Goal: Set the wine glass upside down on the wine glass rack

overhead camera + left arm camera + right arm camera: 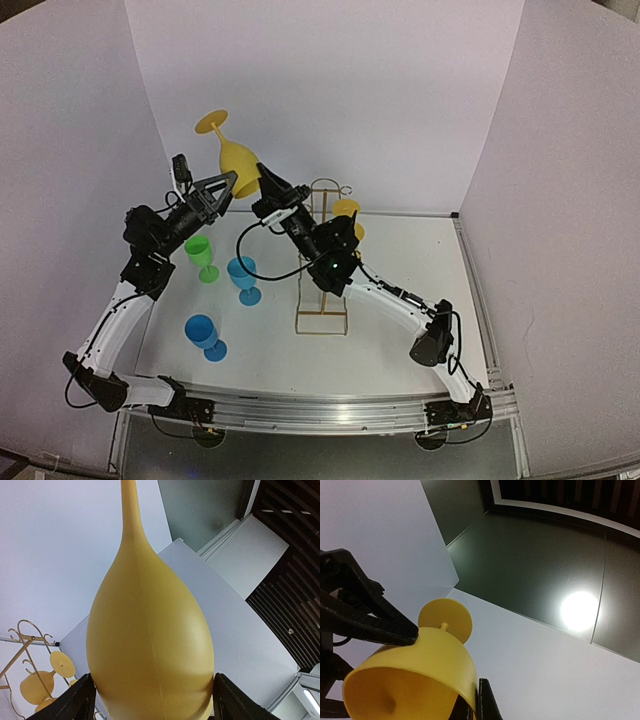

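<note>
1. Glass [238, 160]: yellow, held in the air above and to the left of the rack [325, 182]. Its foot is uppermost and its mouth points down, tilted toward the rack. This is roughly the inverted pose the task asks for, so little further turning seems needed.
2. Left gripper [232, 190]: its jaws are set wide, with one pad on each side of the bowl near the rim, clasping it. The breadth of the bowl accounts for the spread.
3. Right gripper [266, 185]: clenched on the rim at the side facing the rack, apparently with the thin wall pinched between its fingers. With both arms gripping at once, this looks like a handover. Which arm will carry the glass on cannot be told.
4. Hung glasses [348, 215]: two more yellow ones on the rack's right side, foot up. They show the intended resting pose.
5. Green glass [200, 255] and blue glasses [243, 278]: upright on the table [400, 350], left of the rack and below the held glass.
</note>
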Robot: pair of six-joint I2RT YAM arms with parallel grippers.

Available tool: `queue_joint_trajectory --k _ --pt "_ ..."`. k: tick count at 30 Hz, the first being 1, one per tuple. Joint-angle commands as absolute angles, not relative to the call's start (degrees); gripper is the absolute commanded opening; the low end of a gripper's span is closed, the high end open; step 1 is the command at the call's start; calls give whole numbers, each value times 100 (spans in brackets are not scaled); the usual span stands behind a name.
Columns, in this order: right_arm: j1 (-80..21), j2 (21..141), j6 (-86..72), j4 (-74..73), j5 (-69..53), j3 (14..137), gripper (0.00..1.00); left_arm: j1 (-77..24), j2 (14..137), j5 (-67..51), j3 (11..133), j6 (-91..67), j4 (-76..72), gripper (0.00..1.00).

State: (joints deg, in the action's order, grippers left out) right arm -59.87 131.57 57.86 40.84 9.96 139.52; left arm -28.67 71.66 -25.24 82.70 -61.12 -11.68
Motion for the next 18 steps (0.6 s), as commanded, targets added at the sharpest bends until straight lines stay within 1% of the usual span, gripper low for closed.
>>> queue_joint_trajectory --k 1,4,7,9,13,18 --pt "-6342 13390 6194 3133 162 13960 0 -3024 7278 -3245 8255 -6049 -1405 80" --pt "-6366 13384 6291 3104 152 13935 0 -3027 7279 -3221 8258 -6048 -1363 80" --pt "-6400 13357 6365 3060 117 13829 0 -3028 7289 -3191 8270 -6051 -1311 77" --pt "-6432 13281 6460 2993 48 13660 0 -3025 7288 -3187 8279 -6047 -1303 69" --pt "-6510 13174 6570 2949 52 13322 0 -3024 7263 -3154 8243 -6036 -1278 48" --pt "-6546 13111 6653 2951 129 13154 0 -2984 7173 -3135 8112 -5978 -1200 32"
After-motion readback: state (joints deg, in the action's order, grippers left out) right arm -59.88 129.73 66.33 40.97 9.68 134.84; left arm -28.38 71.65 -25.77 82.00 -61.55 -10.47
